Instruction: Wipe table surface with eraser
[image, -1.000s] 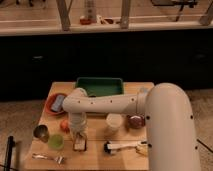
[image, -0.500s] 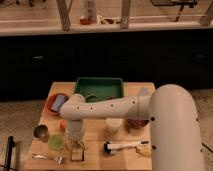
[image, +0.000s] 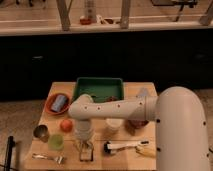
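End effector (image: 85, 145) points down at a tilt over the front-left part of the worktop (image: 116, 161), clamped on the eraser (image: 86, 153). Eraser is upright, bottom edge looks in contact with the worktop surface. Green cup (image: 56, 142) is just beside it on the left, orange ball (image: 66, 125) behind that, metal cup (image: 41, 132) further left. Brush (image: 125, 146) with white handle lies to the right of the eraser, apart from it. White cup (image: 114, 125) is behind the brush. Green tray (image: 99, 83) is at the back edge.
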